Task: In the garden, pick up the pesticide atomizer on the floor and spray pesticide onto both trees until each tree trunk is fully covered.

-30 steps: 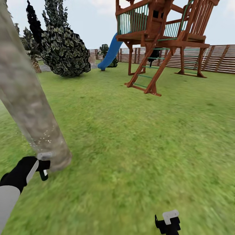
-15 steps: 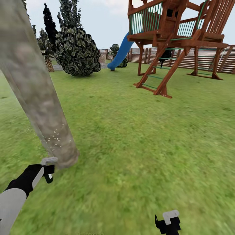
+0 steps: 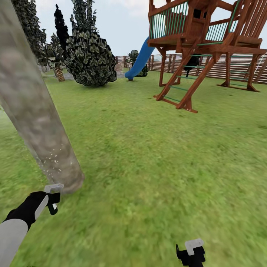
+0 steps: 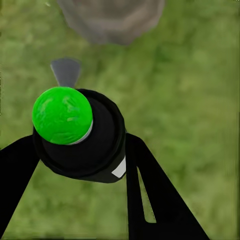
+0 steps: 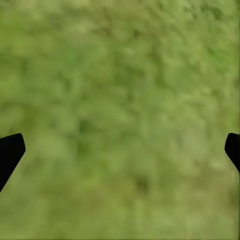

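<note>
A thick mottled grey-beige tree trunk leans across the left of the head view, with whitish pesticide specks scattered on the bark near its foot. My left gripper is shut on the pesticide atomizer just in front of the trunk's base. In the left wrist view the atomizer is a black bottle with a green cap, held between both fingers, its grey nozzle towards the trunk. My right gripper hangs open over grass, fingertips wide apart around nothing.
A brown wooden play tower with a blue slide stands ahead to the right. A dark leafy bush and a short palm are far left. A slatted fence closes the back. Grass lawn lies between.
The whole picture has shifted right, so the camera turned left. My left gripper keeps the atomizer by the trunk's foot and sits slightly lower. The right gripper is unchanged.
</note>
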